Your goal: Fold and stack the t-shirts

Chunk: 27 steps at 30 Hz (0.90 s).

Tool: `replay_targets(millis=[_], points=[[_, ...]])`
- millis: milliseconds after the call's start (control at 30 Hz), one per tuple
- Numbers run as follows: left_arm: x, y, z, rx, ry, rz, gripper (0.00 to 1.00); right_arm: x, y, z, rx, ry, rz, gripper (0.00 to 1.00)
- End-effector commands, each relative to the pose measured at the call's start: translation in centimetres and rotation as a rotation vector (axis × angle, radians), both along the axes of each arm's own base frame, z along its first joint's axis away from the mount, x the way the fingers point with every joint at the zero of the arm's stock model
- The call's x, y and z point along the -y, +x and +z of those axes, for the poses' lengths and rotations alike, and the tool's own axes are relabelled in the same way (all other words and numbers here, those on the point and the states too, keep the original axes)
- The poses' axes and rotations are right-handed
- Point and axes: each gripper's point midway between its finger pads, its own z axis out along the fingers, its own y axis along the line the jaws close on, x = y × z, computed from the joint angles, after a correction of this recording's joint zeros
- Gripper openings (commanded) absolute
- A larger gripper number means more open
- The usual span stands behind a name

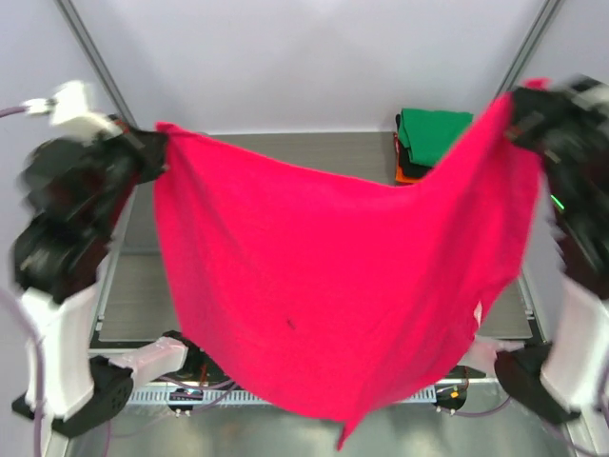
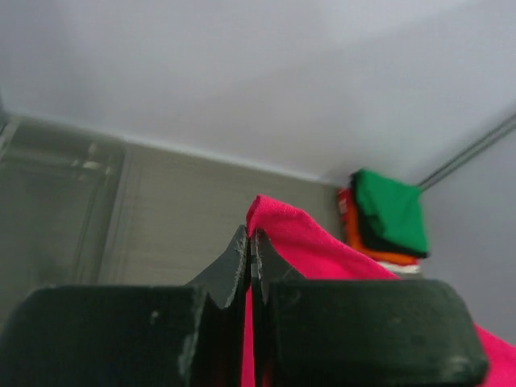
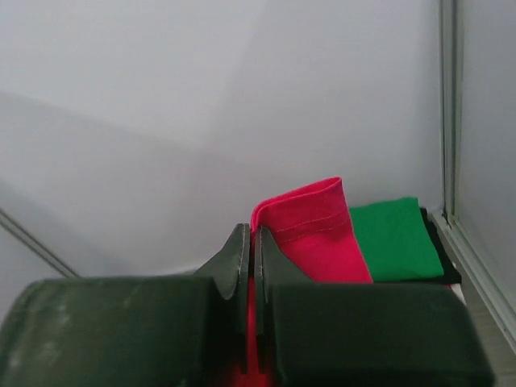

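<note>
left gripper (image 1: pixel 160 145) upper left and right gripper (image 1: pixel 519 114) upper right, each clamped on a top corner of the pink t-shirt (image 1: pixel 314 286). It hangs spread mid-frame, blocking most of the table (image 1: pixel 285 152). The folded stack (image 1: pixel 430 133) (green on top, black and orange beneath) sits upper right, partly hidden behind it.

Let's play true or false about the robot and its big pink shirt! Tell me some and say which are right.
1. The left gripper and right gripper hold the pink t-shirt up in the air. True.
2. The green t-shirt tops the folded stack. True.
3. The pink t-shirt lies flat on the table. False: it hangs spread between both grippers.
4. The left gripper is wide open. False: it is shut on the shirt's edge.
</note>
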Motion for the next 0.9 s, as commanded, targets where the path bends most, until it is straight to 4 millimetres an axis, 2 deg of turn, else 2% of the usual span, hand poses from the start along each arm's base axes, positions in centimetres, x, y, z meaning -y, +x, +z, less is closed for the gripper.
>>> replay_targets(millis=[0, 33, 67, 100, 133, 167, 200, 233, 267, 300, 333, 367, 400, 433, 467, 500, 533, 567, 600, 633, 667, 700, 733, 767, 800, 833, 867], points=[[0.1, 7.8, -8.9, -0.269, 0.12, 0.129, 0.0, -3.1, 15.2, -10.1, -0.337, -0.112, -0.026, 0.01], [0.1, 9.4, -10.1, -0.291, 0.119, 0.143, 0.0, -3.8, 17.5, -13.1, -0.398, -0.127, -0.021, 0.01], [0.6, 10.6, -11.7, -0.329, 0.094, 0.117, 0.0, -4.4, 19.6, -13.6, -0.378, -0.128, -0.015, 0.01], [-0.6, 12.9, -16.0, -0.432, 0.096, 0.155, 0.0, -5.1, 21.5, -15.5, -0.414, -0.136, 0.001, 0.01], [-0.7, 14.5, -17.2, -0.441, 0.08, 0.152, 0.0, -6.1, 24.7, -19.4, -0.497, -0.155, 0.018, 0.01], [-1.0, 15.6, -19.1, -0.475, 0.079, 0.157, 0.0, -6.9, 26.7, -21.5, -0.533, -0.156, 0.032, 0.01], [-1.5, 17.9, -23.0, -0.544, 0.095, 0.171, 0.0, -7.6, 28.1, -23.4, -0.568, -0.157, 0.054, 0.01], [-1.8, 18.9, -24.8, -0.572, 0.109, 0.173, 0.0, -8.3, 30.7, -27.3, -0.646, -0.172, 0.057, 0.01], [-2.0, 20.1, -26.9, -0.614, 0.123, 0.176, 0.03, -8.6, 31.9, -29.0, -0.675, -0.174, 0.054, 0.01], [-2.3, 21.7, -30.4, -0.694, 0.135, 0.164, 0.07, -8.6, 32.9, -30.4, -0.702, -0.181, 0.048, 0.15], [-2.3, 22.6, -32.2, -0.74, 0.144, 0.157, 0.11, -8.9, 34.0, -30.8, -0.705, -0.183, 0.043, 0.34], [-2.4, 23.7, -32.2, -0.748, 0.142, 0.154, 0.23, -9.0, 35.1, -33.9, -0.77, -0.199, 0.037, 0.71], [-2.0, 23.8, -33.4, -0.8, 0.148, 0.12, 0.33, -9.1, 35.6, -34.7, -0.79, -0.202, 0.034, 0.8], [-1.8, 24.6, -35.6, -0.856, 0.153, 0.103, 0.4, -9.0, 35.9, -34.2, -0.783, -0.199, 0.021, 0.84], [-1.6, 25.1, -35.2, -0.853, 0.147, 0.095, 0.5, -9.4, 35.9, -34.7, -0.799, -0.205, 0.028, 0.88], [-1.3, 25.2, -35.6, -0.862, 0.142, 0.083, 0.53, -9.6, 35.7, -34.7, -0.797, -0.207, 0.033, 0.89], [-1.3, 25.1, -35.5, -0.859, 0.133, 0.087, 0.55, -9.8, 35.3, -35.4, -0.816, -0.215, 0.039, 0.9], [-1.3, 24.8, -35.8, -0.865, 0.129, 0.09, 0.56, -10.0, 34.7, -34.4, -0.795, -0.212, 0.051, 0.9], [-1.2, 24.6, -35.6, -0.859, 0.124, 0.09, 0.57, -10.6, 34.2, -34.5, -0.797, -0.208, 0.07, 0.9], [-1.2, 24.1, -34.5, -0.836, 0.105, 0.095, 0.57, -11.0, 33.2, -36.2, -0.837, -0.207, 0.088, 0.9], [-1.1, 23.4, -35.0, -0.847, 0.101, 0.094, 0.57, -11.7, 32.7, -36.5, -0.838, -0.198, 0.122, 0.9], [-1.1, 23.1, -35.0, -0.842, 0.091, 0.094, 0.57, -12.3, 31.5, -35.9, -0.83, -0.19, 0.142, 0.9], [-0.9, 22.7, -34.9, -0.84, 0.083, 0.09, 0.57, -12.5, 30.3, -38.3, -0.89, -0.187, 0.16, 0.9], [-0.7, 21.7, -35.2, -0.85, 0.073, 0.087, 0.57, -13.2, 29.5, -39.1, -0.909, -0.155, 0.179, 0.9], [-0.3, 21.1, -35.5, -0.853, 0.073, 0.079, 0.57, -13.9, 28.3, -39.0, -0.916, -0.131, 0.222, 0.9], [-0.1, 20.6, -35.8, -0.86, 0.07, 0.075, 0.57, -14.4, 26.7, -42.0, -0.985, -0.123, 0.242, 0.9], [0.5, 19.6, -37.5, -0.896, 0.069, 0.064, 0.57, -14.6, 26.0, -42.8, -1.003, -0.092, 0.249, 0.9]])
